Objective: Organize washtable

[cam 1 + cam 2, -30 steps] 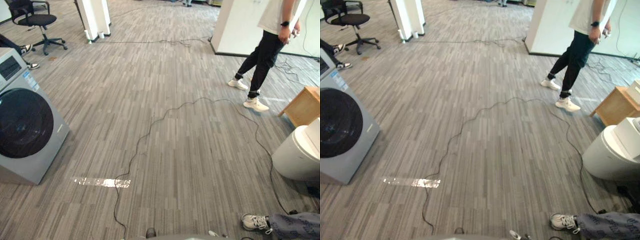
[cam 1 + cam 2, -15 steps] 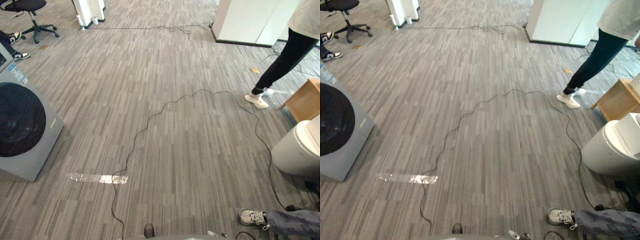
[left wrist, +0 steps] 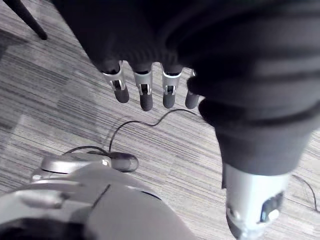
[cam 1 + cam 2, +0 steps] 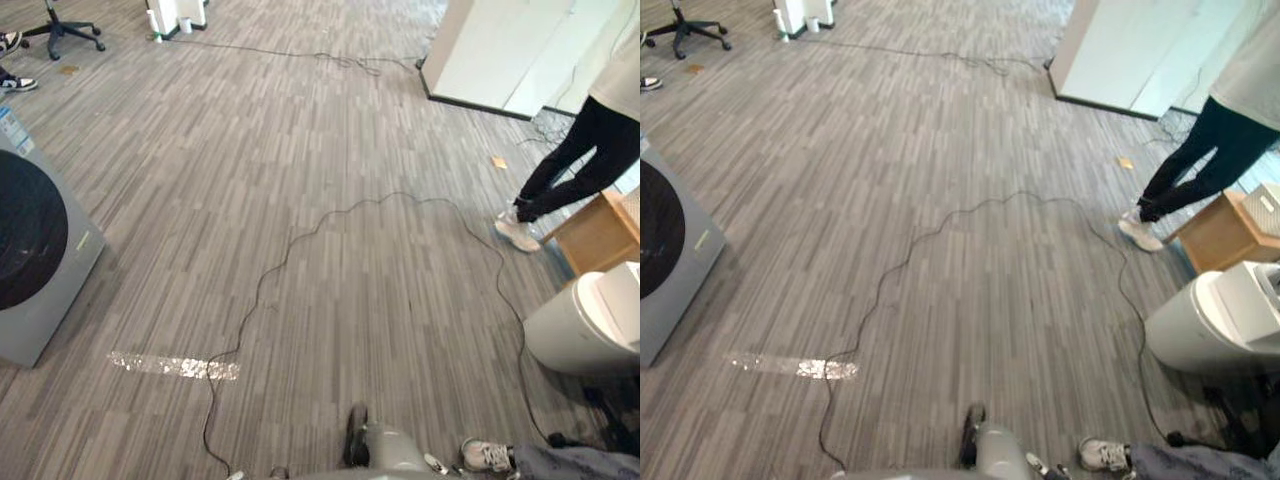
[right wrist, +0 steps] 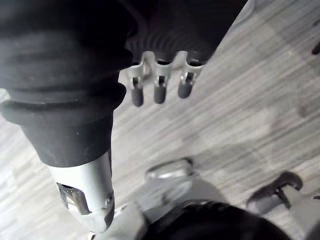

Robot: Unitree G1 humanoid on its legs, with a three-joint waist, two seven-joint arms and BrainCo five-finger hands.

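your left hand (image 3: 145,92) hangs with its fingers loose and a little apart, empty, over the grey striped floor (image 4: 320,130). your right hand (image 5: 159,87) hangs the same way. outward, a washing machine (image 4: 35,250) stands at the left. a white round tub (image 4: 580,330) and a wooden box (image 4: 595,235) stand at the right, with a person's legs (image 4: 575,165) just beside the box. where the washtable is, you cannot tell.
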